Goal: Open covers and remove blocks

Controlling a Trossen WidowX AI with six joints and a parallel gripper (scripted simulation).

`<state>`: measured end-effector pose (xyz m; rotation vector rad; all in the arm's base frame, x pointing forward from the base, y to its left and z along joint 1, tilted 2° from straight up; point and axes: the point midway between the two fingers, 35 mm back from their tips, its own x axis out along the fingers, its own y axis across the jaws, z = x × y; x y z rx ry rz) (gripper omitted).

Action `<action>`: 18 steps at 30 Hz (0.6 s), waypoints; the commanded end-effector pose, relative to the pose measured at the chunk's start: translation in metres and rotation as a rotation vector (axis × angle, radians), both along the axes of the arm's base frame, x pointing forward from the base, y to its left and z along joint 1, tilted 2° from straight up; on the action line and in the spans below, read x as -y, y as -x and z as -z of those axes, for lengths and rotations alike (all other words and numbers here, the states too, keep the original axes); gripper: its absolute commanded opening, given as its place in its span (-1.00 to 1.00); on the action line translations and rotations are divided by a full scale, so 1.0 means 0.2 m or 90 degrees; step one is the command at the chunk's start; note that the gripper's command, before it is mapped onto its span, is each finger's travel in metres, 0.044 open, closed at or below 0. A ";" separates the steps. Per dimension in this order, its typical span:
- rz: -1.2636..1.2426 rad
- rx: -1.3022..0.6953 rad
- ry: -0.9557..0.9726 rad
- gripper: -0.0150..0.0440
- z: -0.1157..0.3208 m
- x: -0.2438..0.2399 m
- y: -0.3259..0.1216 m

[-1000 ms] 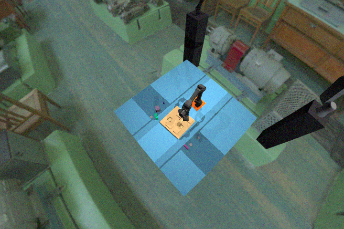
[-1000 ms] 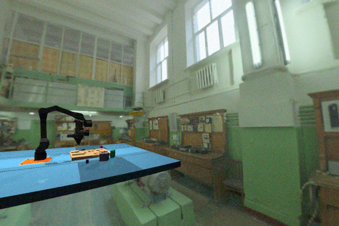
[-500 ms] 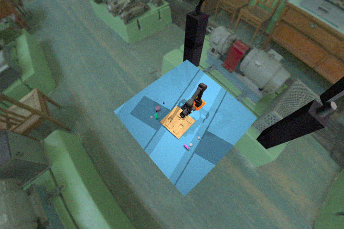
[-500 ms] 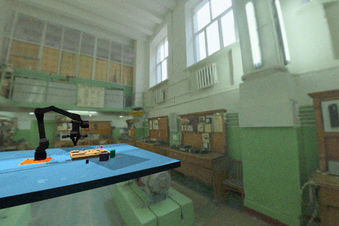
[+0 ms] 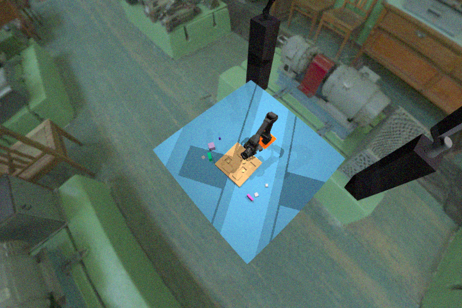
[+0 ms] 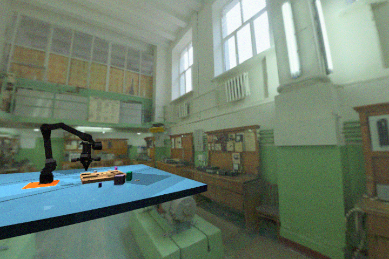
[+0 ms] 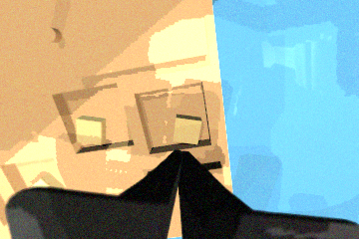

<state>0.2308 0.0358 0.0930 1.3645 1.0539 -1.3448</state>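
The tan puzzle board (image 5: 230, 165) (image 6: 91, 178) (image 7: 33, 60) lies in the middle of the blue table (image 5: 246, 224) (image 6: 78, 201) (image 7: 287, 100). My gripper (image 5: 244, 156) (image 6: 86, 168) (image 7: 180, 157) is shut with nothing between the fingers. It hangs a little above the board's edge nearest the arm's orange base plate (image 5: 269, 141) (image 6: 32, 184). In the wrist view two square wells show just ahead of the fingertips. Each holds a pale yellow block, one to the left (image 7: 90, 130) and one at the tips (image 7: 187, 129). I cannot tell how the covers stand.
Loose blocks lie on the table around the board: a lilac block (image 5: 211, 145) (image 6: 119, 179), a green block (image 5: 209, 156) (image 6: 128, 175), a small purple one (image 5: 219, 138) (image 6: 99, 184), a magenta one (image 5: 250, 197) and three small white ones (image 5: 256, 194) (image 5: 265, 185). Two dark camera posts (image 5: 262, 47) (image 5: 395, 169) stand at the table's edges.
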 end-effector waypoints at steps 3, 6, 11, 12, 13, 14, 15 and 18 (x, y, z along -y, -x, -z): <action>0.001 -0.008 0.002 -0.49 0.13 0.01 0.01; 0.001 -0.008 0.002 -0.49 0.13 0.01 0.02; 0.001 -0.008 0.002 -0.49 0.15 0.01 0.02; 0.001 -0.008 0.002 -0.49 0.15 0.01 0.02; 0.001 -0.008 0.002 -0.49 0.16 0.01 0.02; 0.001 -0.008 0.002 -0.49 0.16 0.01 0.02; 0.001 -0.008 0.002 -0.49 0.17 0.01 0.02; 0.001 -0.008 0.002 -0.49 0.18 0.01 0.02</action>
